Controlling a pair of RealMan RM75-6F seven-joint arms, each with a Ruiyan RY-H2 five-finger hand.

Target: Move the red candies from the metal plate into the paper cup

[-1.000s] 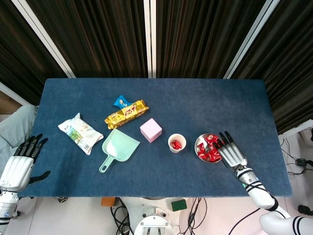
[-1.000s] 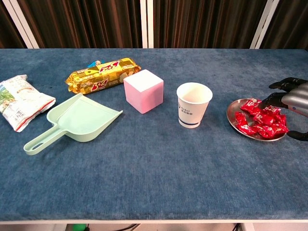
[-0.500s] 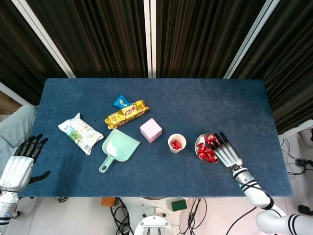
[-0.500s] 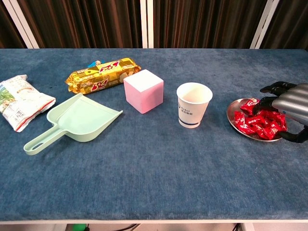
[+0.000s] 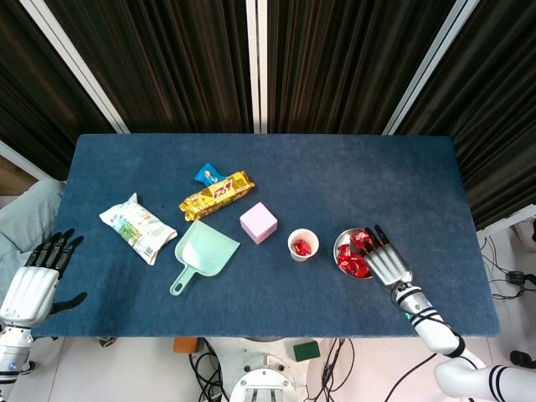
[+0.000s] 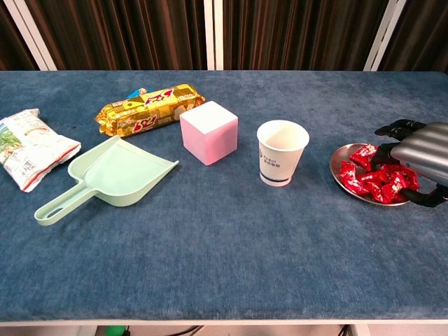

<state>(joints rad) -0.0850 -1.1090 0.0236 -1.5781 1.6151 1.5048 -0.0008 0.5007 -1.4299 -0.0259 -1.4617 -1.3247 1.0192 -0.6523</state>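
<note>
A metal plate [image 5: 340, 244] [image 6: 337, 171] sits at the right of the blue table, heaped with red candies [image 5: 350, 254] [image 6: 362, 177]. My right hand [image 5: 385, 262] [image 6: 417, 152] lies over the plate's right half, fingers spread and pointing across the heap; whether they touch a candy is hidden. The white paper cup [image 5: 302, 244] [image 6: 281, 152] stands just left of the plate with a red candy [image 5: 302, 247] inside. My left hand [image 5: 33, 280] hangs open off the table's left front corner, holding nothing.
A pink cube [image 5: 258, 222] [image 6: 208, 131] stands left of the cup. A green scoop [image 5: 202, 254] [image 6: 108, 175], a yellow snack pack [image 5: 216, 195] [image 6: 148, 108], a small blue packet [image 5: 208, 174] and a white bag [image 5: 136, 225] [image 6: 26, 146] lie further left.
My right hand has slid left and forward over the plate, covering more of the candies. The left hand has stayed still.
</note>
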